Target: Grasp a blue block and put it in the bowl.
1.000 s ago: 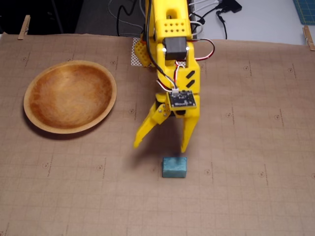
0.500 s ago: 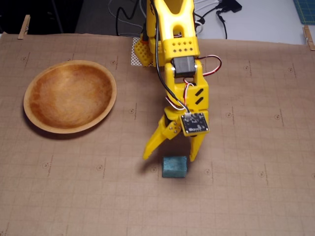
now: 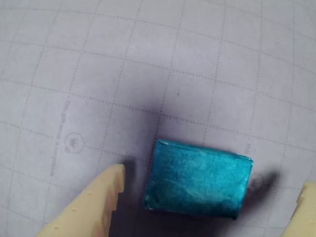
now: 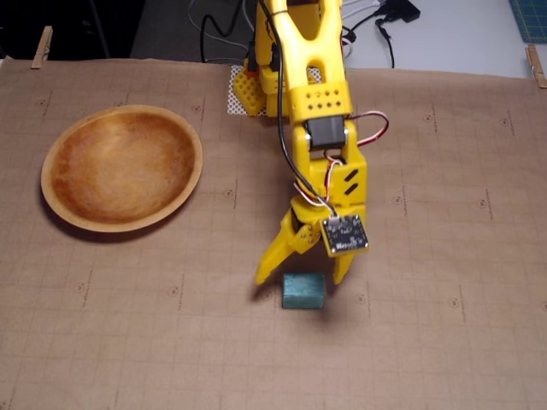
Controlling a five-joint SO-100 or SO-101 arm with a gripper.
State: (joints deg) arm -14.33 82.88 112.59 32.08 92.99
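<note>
The blue block lies flat on the brown gridded mat, below the middle of the fixed view. In the wrist view it fills the lower centre between my two fingers. My yellow gripper is open and stands just over the block, one fingertip to its left and one to its right, with gaps on both sides. The wooden bowl sits empty at the upper left of the fixed view, well away from the block.
The arm's base and cables stand at the top centre of the mat. Clothespins clip the mat's far corners. A camera board hangs on the wrist.
</note>
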